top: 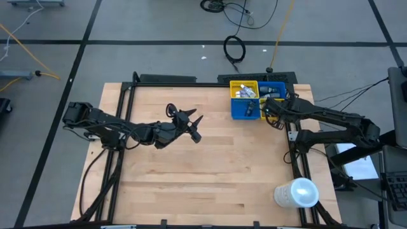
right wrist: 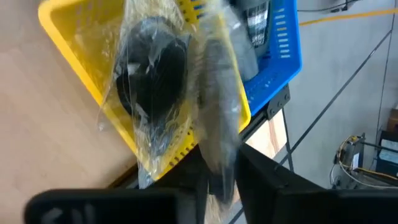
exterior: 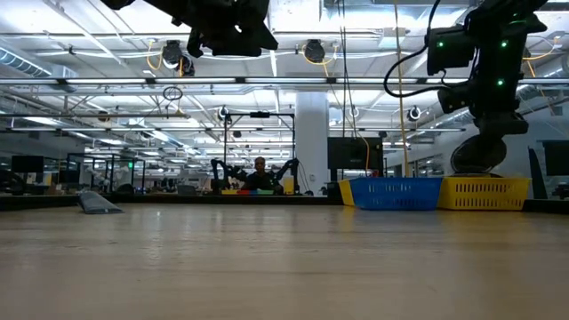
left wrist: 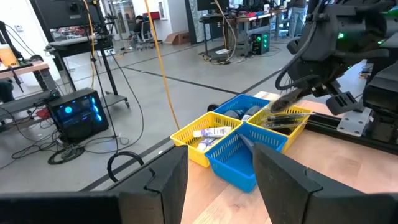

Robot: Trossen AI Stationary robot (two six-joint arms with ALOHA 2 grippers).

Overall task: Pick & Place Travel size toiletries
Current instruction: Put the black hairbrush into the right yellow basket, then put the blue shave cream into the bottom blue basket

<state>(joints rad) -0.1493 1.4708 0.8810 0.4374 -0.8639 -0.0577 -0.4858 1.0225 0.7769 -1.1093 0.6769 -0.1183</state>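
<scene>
Desk: pale wooden plank top (top: 210,159), visible grain, dark metal frame along its edges; mostly bare.
Room: large open hall with grey floor marked by dark lines, cables lying on it; in the low view, ceiling rails, lamps and a person seated far off behind the desk.
Bins: cluster of small slotted plastic bins, yellow (top: 243,90) and blue (top: 245,108), at the far right part of the desk; in the left wrist view the yellow one (left wrist: 208,138) and the blue one (left wrist: 233,158) show thin ribbed walls.
Toiletries: small white tubes (left wrist: 211,132) lie in a yellow compartment; dark grey items (left wrist: 245,114) in a blue compartment behind it.
Right gripper (top: 266,108): over the bins' right side; jaws closed on a crinkly clear plastic bag (right wrist: 163,93) holding a grey elongated piece, blurred. The bag hangs above a yellow bin (right wrist: 74,50).
Left gripper (top: 194,127): raised above mid-desk, well apart from the bins; jaws partly open, holding nothing.
White cylinder: big, smooth, round-topped (top: 296,193), on the near right corner of the desk.
</scene>
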